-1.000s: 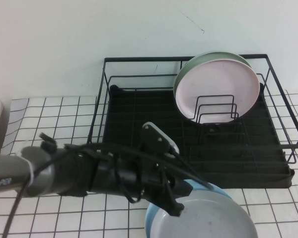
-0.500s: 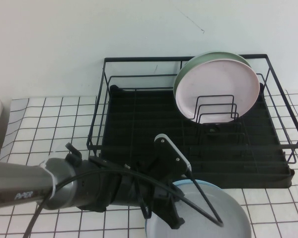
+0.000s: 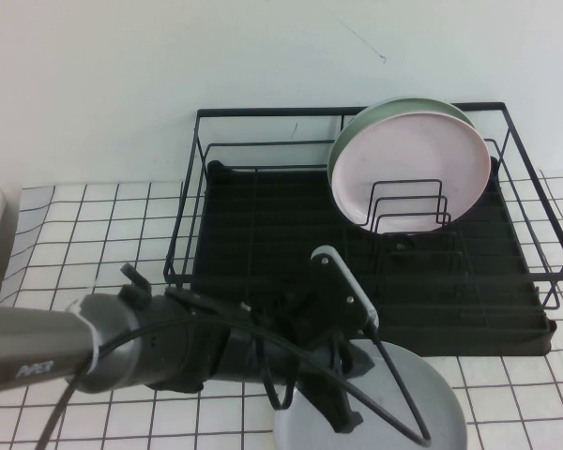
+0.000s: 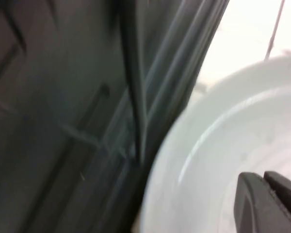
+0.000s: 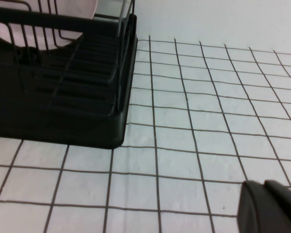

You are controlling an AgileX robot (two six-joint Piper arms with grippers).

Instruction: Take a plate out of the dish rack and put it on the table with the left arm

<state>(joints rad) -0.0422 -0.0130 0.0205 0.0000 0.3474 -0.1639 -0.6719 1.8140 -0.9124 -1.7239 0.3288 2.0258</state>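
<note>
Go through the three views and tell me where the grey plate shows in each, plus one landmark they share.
High view: the grey plate sits at the bottom edge, right of centre, in front of the dish rack, with the left pincer shut on nothing at its rim.
Left wrist view: the plate fills the lower right, beside the rack.
Right wrist view: not in it.
Shared landmark: the black dish rack appears in all three.

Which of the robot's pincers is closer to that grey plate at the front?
The left. The left pincer is shut on nothing at the plate's near-left edge. The right pincer sits off to the right of the dish rack, over bare table.
</note>
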